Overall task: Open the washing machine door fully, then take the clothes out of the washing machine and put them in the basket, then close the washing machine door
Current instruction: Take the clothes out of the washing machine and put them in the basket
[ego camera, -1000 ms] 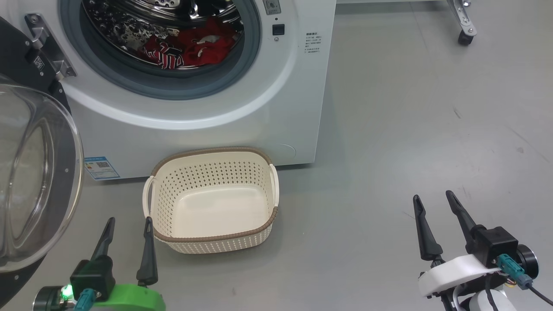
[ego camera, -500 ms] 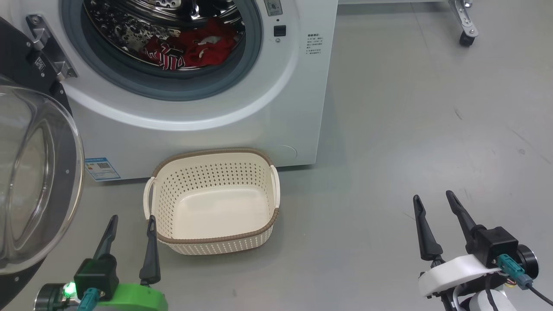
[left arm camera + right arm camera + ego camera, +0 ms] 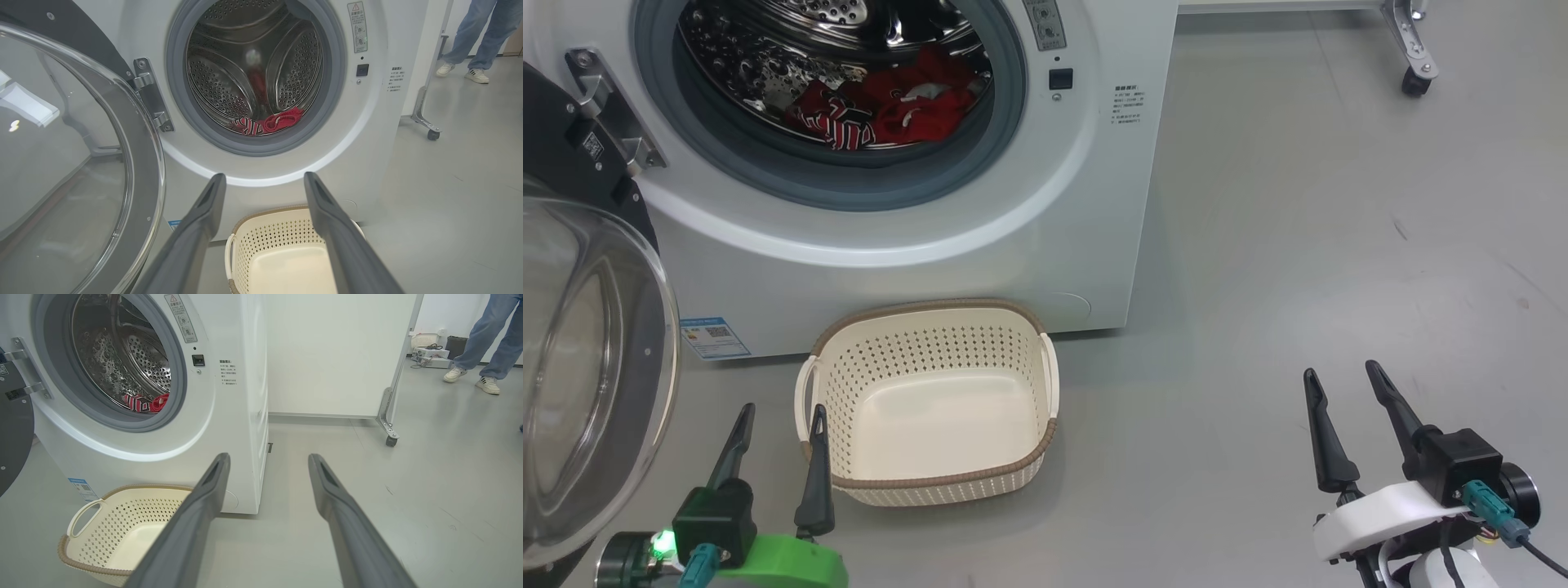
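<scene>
The white washing machine [image 3: 915, 245] [image 3: 384, 134] [image 3: 229, 428] stands ahead with its round door [image 3: 588, 367] [image 3: 73, 155] swung open to the left. Red clothes [image 3: 882, 110] [image 3: 269, 122] [image 3: 147, 404] lie at the bottom of the steel drum. On the floor in front sits the cream basket [image 3: 931, 482] [image 3: 282, 232] [image 3: 102, 531], with nothing in it. My left gripper [image 3: 780, 412] [image 3: 263, 179] is open, low beside the basket's left front corner. Far to the right over bare floor, my right gripper [image 3: 1339, 371] [image 3: 269, 459] is open too. Nothing is between either pair of fingers.
The open door's glass bowl bulges out close to my left arm. A white panel on castors [image 3: 1413, 82] [image 3: 390, 441] stands behind the machine on the right. A person's legs and shoes [image 3: 478, 36] [image 3: 482, 347] are beyond it. Grey floor [image 3: 1298, 245] spreads to the right.
The head camera has shifted, so the machine and basket sit slightly lower and further right. The left gripper has edged right toward the basket's corner. The right gripper holds still.
</scene>
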Controlling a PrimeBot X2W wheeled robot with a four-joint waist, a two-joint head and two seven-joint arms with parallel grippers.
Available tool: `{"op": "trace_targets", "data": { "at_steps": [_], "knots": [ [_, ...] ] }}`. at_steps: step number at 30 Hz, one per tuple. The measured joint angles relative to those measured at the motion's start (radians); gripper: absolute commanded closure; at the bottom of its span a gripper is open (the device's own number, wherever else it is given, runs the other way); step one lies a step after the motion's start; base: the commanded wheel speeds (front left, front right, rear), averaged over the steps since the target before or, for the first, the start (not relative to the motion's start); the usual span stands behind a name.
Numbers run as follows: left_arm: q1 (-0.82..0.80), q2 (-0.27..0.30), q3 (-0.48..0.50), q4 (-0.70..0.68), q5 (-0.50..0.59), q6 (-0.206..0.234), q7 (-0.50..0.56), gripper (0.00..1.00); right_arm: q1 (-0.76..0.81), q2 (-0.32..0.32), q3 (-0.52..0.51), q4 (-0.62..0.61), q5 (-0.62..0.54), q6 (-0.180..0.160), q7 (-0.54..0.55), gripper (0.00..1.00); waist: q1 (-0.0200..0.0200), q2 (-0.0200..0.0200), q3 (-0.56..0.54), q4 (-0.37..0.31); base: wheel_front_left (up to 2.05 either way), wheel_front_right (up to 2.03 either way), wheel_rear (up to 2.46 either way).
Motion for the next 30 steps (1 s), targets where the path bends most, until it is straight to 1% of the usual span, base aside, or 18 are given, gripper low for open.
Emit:
{"op": "trace_targets", "data": {
  "at_steps": [8,11,16,30],
  "knots": [
    [0.000,0.000,-0.012,0.001,0.000,0.000,0.009,0.00,0.000,0.000,0.000,0.000,0.000,0.000,0.000,0.00,0.0000,0.0000,0.002,0.000,1.22,-1.21,-0.01],
    [0.000,0.000,-0.011,0.001,0.000,0.000,0.009,0.00,0.000,0.000,0.000,0.001,0.000,0.009,0.000,0.00,0.0000,0.0000,0.004,0.000,1.18,-1.18,0.00],
    [0.000,0.000,-0.002,0.000,0.000,0.000,0.008,0.00,0.000,0.000,0.000,0.001,0.000,0.009,0.000,0.00,0.0000,0.0000,0.008,0.000,1.02,-1.02,0.00],
    [-0.001,0.000,-0.002,0.000,0.000,0.000,0.007,0.00,0.000,0.000,-0.001,0.003,0.000,0.009,0.000,0.00,0.0000,0.0000,0.011,0.004,0.64,-0.64,0.00]
  ]
}}
